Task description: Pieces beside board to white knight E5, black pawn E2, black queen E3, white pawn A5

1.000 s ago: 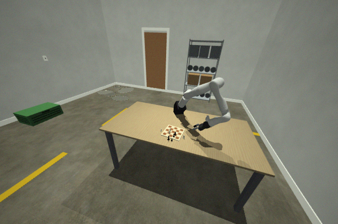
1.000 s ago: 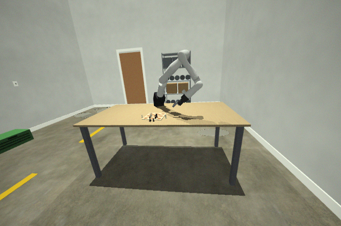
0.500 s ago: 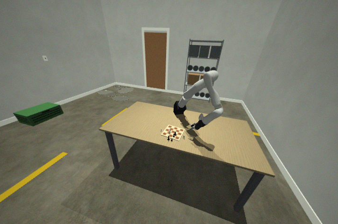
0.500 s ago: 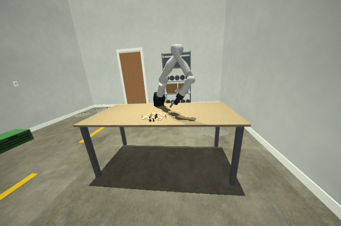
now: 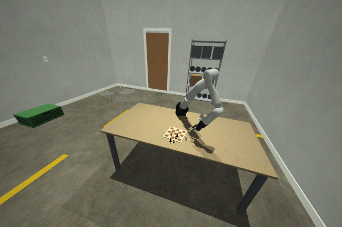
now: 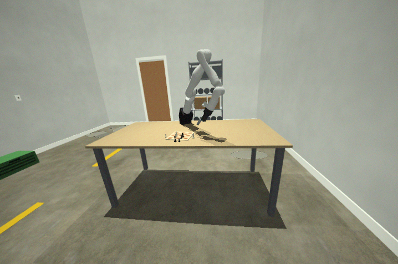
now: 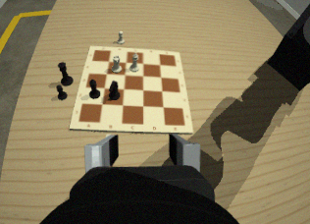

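Note:
The small chessboard point(image 7: 133, 90) lies on the wooden table. My gripper point(image 7: 143, 145) is open and empty, and it hovers over the table just off the board's near edge. It also shows in the top view point(image 5: 194, 128). The black queen point(image 7: 64, 75) and the black pawn point(image 7: 62, 91) stand on the table left of the board. One white piece point(image 7: 122, 36) stands beyond the far edge. Another white piece point(image 5: 186, 139) stands by the board's near side and is hidden from the wrist view. Two white pieces point(image 7: 126, 64) and two black pieces point(image 7: 104, 90) stand on the board.
The arm's black base point(image 5: 181, 109) is mounted on the table behind the board and casts a dark shadow point(image 7: 254, 115) to its right. A green crate point(image 5: 38, 115) sits on the floor far to the left. A shelf point(image 5: 206, 69) stands at the back wall.

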Controlling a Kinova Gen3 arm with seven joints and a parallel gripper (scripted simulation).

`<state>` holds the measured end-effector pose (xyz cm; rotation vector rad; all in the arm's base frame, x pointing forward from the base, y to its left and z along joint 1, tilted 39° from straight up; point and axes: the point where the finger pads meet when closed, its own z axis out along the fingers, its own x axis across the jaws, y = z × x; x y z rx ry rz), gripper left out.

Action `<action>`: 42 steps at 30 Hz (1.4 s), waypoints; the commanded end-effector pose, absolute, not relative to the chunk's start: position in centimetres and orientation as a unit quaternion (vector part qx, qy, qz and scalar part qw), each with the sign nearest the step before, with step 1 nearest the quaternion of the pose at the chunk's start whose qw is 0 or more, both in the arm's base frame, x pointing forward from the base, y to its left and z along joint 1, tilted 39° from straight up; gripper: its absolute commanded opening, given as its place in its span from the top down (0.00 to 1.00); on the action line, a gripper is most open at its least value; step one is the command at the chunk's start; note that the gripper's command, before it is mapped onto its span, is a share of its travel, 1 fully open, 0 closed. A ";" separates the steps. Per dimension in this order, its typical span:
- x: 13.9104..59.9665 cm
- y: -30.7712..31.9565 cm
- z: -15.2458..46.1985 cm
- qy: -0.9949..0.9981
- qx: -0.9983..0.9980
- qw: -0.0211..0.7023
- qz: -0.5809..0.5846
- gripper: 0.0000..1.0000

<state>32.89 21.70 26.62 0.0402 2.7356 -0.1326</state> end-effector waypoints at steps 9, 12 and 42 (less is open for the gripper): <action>33.1 21.2 26.9 0.980 0.014 0.198 -0.028 0.00; 33.1 21.2 26.9 0.980 0.014 0.198 -0.028 0.00; 33.9 19.9 27.1 0.980 0.003 0.195 0.039 0.00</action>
